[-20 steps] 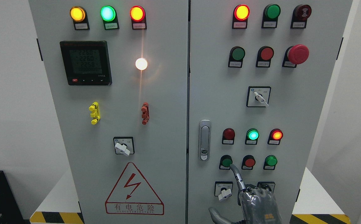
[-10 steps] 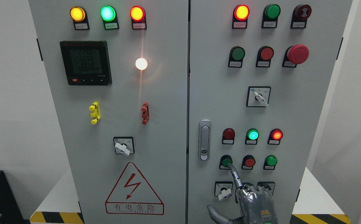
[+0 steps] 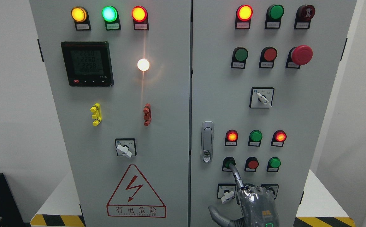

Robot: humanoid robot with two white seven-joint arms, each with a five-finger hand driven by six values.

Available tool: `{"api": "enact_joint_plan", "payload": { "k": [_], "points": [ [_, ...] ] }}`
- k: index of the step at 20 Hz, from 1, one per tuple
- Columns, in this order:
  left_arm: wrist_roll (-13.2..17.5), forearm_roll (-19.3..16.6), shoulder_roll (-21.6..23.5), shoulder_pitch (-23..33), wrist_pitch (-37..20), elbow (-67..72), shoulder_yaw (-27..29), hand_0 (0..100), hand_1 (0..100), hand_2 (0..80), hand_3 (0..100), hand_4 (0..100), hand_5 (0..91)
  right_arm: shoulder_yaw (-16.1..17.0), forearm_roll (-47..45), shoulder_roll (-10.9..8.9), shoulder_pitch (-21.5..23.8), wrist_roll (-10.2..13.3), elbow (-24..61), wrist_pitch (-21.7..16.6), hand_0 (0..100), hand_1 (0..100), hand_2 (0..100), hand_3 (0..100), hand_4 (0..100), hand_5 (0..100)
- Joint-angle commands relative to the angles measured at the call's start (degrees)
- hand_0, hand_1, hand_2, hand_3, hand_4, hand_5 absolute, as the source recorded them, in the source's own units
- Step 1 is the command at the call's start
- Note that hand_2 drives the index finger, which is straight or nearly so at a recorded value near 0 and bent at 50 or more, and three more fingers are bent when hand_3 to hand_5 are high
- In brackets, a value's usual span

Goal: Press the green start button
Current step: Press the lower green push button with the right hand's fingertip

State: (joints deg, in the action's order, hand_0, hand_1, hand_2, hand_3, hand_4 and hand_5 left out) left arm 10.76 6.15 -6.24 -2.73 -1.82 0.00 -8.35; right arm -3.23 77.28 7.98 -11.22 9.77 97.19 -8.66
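The green start button (image 3: 229, 163) sits low on the cabinet's right door (image 3: 221, 104), leftmost in its row. The right hand (image 3: 255, 205) has its index fingertip on it, other fingers curled in, thumb out (holding nothing). The risk I see: the tip sliding sideways toward the red button (image 3: 252, 164) just beside it, or glancing off an angled push.

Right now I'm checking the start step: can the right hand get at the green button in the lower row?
Probably yes. The right hand has one finger stretched up to the green button, its tip at the face. Nothing stands between them.
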Motion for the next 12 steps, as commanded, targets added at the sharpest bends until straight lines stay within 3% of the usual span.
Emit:
{"api": "enact_joint_plan", "payload": {
  "k": [1,12],
  "points": [
    [0.05,0.0,0.0,0.0,-0.03,-1.58,0.0,12,56,0.0,0,0,0.0,-0.11,-0.02,0.02,-0.47,-0.54,-1.22,0.4,4,24,0,88,88,100],
    [0.05,0.0,0.0,0.0,-0.03,-1.58,0.0,12,56,0.0,0,0,0.0,-0.11,-0.11,0.02,-0.47,-0.54,-1.13,0.48,3,24,0,88,88,100]
  ]
}}
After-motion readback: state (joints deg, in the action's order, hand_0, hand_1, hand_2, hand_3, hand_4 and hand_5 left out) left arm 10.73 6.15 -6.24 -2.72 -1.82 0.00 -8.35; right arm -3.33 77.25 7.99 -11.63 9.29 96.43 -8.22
